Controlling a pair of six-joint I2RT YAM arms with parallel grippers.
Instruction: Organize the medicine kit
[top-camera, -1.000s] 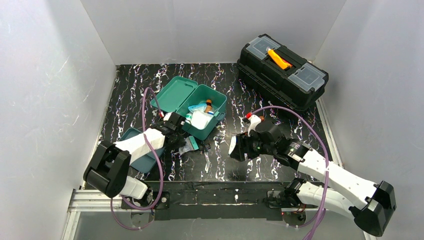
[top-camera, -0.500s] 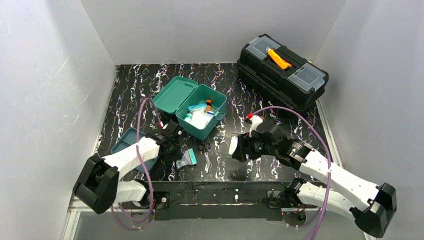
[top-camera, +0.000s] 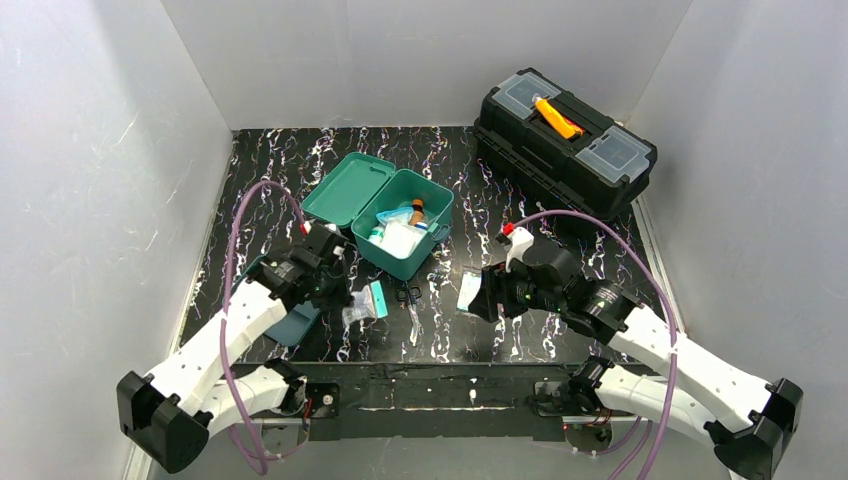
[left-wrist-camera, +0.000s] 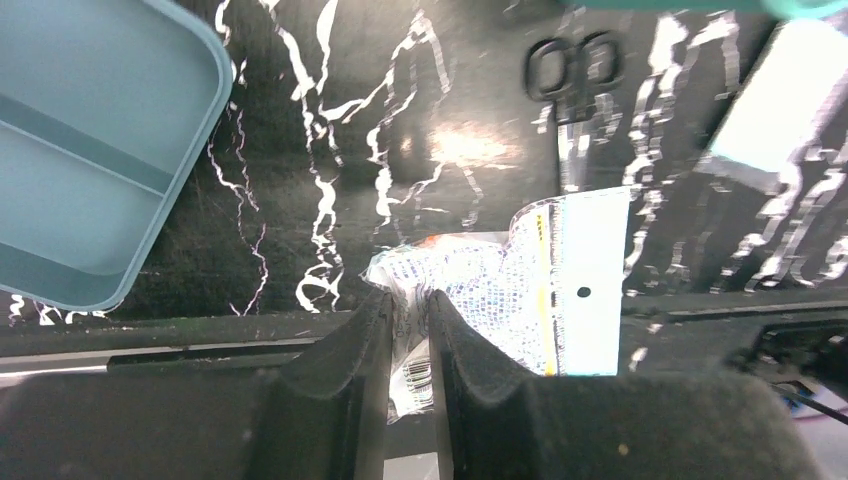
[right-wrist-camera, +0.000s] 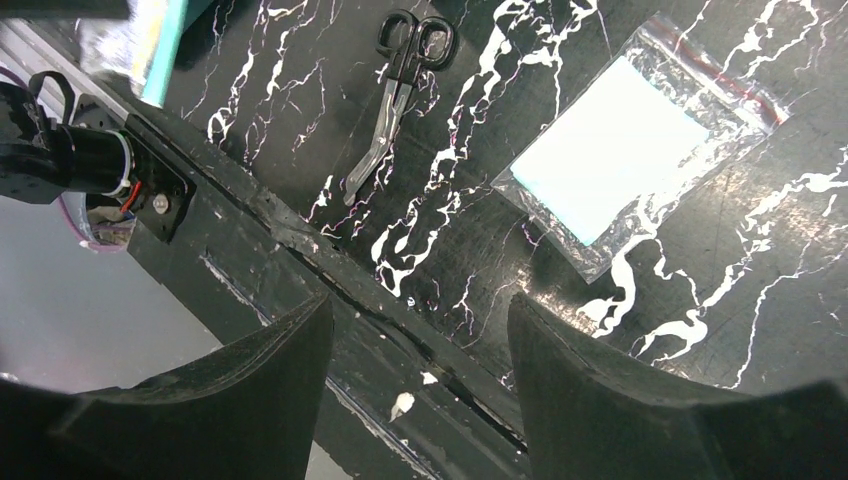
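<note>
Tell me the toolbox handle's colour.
The handle is orange, best seen in the top external view.

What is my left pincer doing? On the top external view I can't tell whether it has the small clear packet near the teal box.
Observer: In the left wrist view, the left pincer is shut on the edge of a crumpled clear plastic packet with blue print.
Operator: Is the shallow teal plastic tray beside it loaded? The arm covers part of it for me.
Observer: No, the part in that view is bare.
Operator: And the right pincer?
Observer: In the right wrist view it is open and holding nothing. A clear zip bag holding a pale square pad lies flat ahead of it.
</note>
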